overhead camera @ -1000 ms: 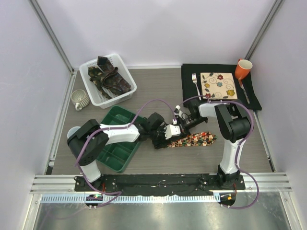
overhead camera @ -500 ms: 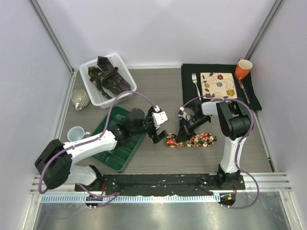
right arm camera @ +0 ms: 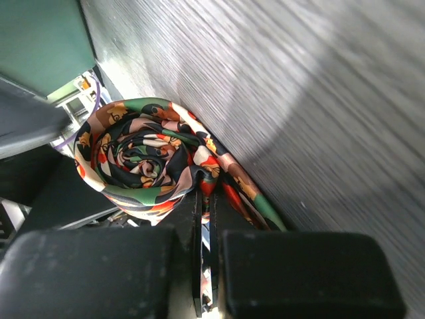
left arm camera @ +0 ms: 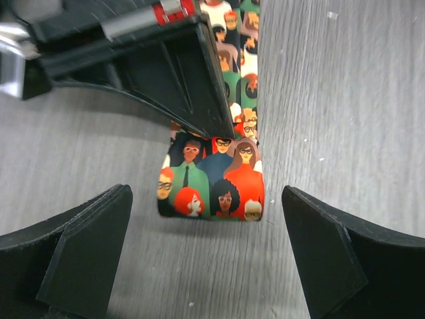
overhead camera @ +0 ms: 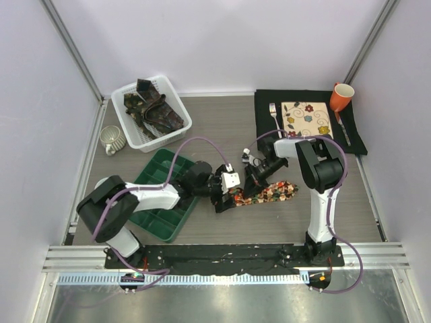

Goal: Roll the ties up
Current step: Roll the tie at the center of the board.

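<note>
Now, overhead, change: the left claw [overhead camera: 222, 197], half-closed beside the roll a second ago and then lifting off, is coming back to the rolled end with its jaws spread wide, gripping nothing.
Overhead, meaning: by my judgement the roll is being passed between the claws for another turn. Rolling is partway, and a flat tail is still waiting.
Overhead, tie: the bright red-orange multicolour printed fabric necktie [overhead camera: 269, 194] is lying mid-tabletop, closer to the near edge, with its flat length pointing toward the right edge.
Overhead, containers: the white slatted plastic basket [overhead camera: 178, 102] at the far-left corner is holding the dark brown, maroon and olive patterned ties [overhead camera: 153, 111] in a heap. The green compartmented plastic tray [overhead camera: 156, 219] by the left edge is showing no tie in the compartments visible.
Left wrist, roll: the rolled end [left arm camera: 212, 183] is sitting between the spread fingers [left arm camera: 80, 252], touching neither.
Right wrist, grip: the right claw [right arm camera: 206, 266] is clenching a strip of the necktie, and the loose coil [right arm camera: 143, 156] is resting just beyond its tips.
</note>
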